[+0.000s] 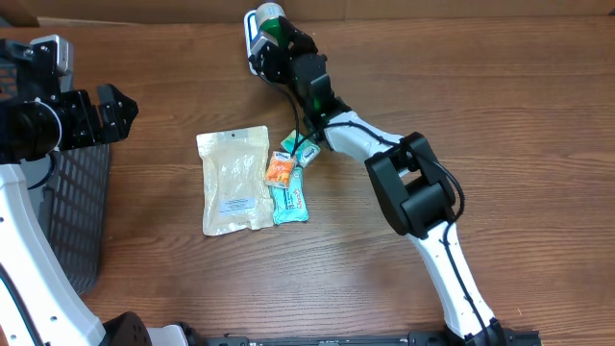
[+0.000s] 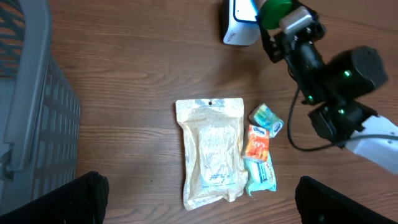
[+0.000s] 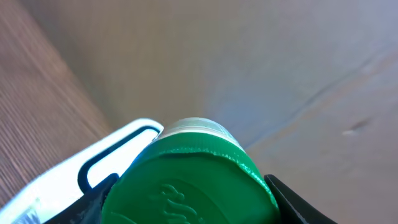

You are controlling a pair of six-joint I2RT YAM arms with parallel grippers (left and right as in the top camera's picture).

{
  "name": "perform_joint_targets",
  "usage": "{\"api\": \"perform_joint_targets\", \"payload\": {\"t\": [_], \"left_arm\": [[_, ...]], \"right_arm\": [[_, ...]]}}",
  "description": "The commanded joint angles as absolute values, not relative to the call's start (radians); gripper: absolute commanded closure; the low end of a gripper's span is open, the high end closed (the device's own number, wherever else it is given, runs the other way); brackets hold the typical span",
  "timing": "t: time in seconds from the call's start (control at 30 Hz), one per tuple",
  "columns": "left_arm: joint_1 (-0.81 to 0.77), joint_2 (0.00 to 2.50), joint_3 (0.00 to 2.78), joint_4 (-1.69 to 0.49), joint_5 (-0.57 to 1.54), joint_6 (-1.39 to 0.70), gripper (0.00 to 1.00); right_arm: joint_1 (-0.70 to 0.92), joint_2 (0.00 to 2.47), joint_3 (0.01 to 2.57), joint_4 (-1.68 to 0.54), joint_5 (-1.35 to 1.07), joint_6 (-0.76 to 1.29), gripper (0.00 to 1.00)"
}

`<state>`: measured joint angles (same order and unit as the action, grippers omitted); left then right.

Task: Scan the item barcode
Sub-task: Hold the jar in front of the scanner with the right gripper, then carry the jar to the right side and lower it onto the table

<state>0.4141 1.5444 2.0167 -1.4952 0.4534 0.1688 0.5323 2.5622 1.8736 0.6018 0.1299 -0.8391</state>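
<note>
Your right claw (image 1: 272,40) is closed partway around a green-capped bottle (image 3: 193,180), holding it right up against the white scanner (image 2: 239,25) on the tabletop (image 1: 480,96), so you're in the scanning step itself. Next, carry the bottle away from the scanner, to the right. Your left claw (image 1: 117,112), well away from the scanner, hangs wide open and empty
</note>
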Motion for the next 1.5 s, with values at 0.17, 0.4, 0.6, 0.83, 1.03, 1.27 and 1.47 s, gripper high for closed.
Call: {"api": "perform_joint_targets", "payload": {"t": [0.17,0.4,0.6,0.83,1.03,1.27,1.47], "left_arm": [[0.416,1.524,2.023,-1.492,0.467,0.195,0.01],[0.416,1.524,2.023,-1.492,0.467,0.195,0.01],[0.416,1.524,2.023,-1.492,0.467,0.195,0.0],[0.416,1.524,2.023,-1.492,0.467,0.195,0.0],[0.416,1.524,2.022,-1.492,0.467,0.195,0.01],[0.416,1.524,2.023,-1.492,0.467,0.195,0.01],[0.416,1.524,2.023,-1.492,0.467,0.195,0.01]], "right_arm": [[0.505,2.563,2.005,0.575,0.096,-0.862,0.71],[0.514,2.552,2.005,0.574,0.097,-0.851,0.7],[0.516,2.46,2.005,0.518,0.128,-0.7,0.7],[0.516,2.174,2.005,0.081,0.121,-0.421,0.7],[0.474,1.918,2.005,-0.471,-0.023,-0.109,0.78],[0.375,1.803,2.004,-1.12,-0.047,-0.025,0.71],[0.25,1.813,1.902,-1.372,-0.047,-0.006,0.7]]}}
